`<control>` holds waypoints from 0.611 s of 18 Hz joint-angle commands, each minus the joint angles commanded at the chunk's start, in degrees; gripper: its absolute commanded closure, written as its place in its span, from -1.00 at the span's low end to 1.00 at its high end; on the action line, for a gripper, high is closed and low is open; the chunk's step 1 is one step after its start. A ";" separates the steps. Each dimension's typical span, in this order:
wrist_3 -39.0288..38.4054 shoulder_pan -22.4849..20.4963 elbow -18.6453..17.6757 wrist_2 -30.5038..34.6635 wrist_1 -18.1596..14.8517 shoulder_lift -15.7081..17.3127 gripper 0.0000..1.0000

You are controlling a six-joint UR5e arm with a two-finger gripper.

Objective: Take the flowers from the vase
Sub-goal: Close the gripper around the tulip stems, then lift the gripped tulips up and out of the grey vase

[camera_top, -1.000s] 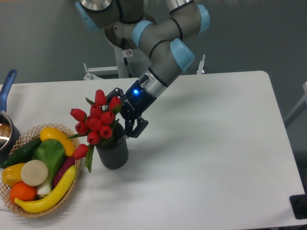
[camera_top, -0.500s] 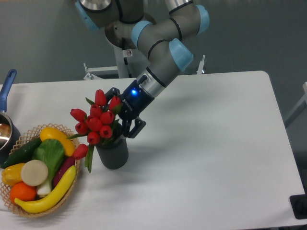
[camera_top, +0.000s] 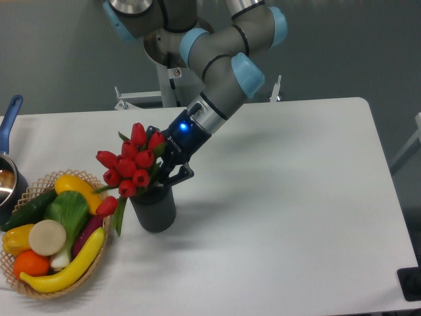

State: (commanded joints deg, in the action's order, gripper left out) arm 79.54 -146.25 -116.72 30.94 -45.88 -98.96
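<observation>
Near the table's [camera_top: 296, 197] left edge, we find the black two-finger gripper [camera_top: 166, 172] closed on the red tulip bunch [camera_top: 129, 168], stems inside the dark ribbed vase [camera_top: 154, 209].

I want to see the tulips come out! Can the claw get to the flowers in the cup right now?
Probably yes. The claw is already right at the flowers, just above the vase, with nothing between them. The blooms hide whether it has closed on the stems.
</observation>
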 joint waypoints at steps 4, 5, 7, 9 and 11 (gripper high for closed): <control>-0.18 -0.09 0.35 0.00 0.00 0.09 0.35; -0.61 -0.26 0.53 -0.09 -0.09 0.09 0.35; -3.15 -0.70 1.31 -1.22 -0.09 0.52 0.35; -7.01 -0.88 2.19 -1.76 -0.09 1.23 0.35; -8.26 -0.79 2.28 -1.93 -0.09 1.93 0.35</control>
State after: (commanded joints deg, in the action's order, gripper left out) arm 71.28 -147.04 -114.43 29.01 -45.97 -97.03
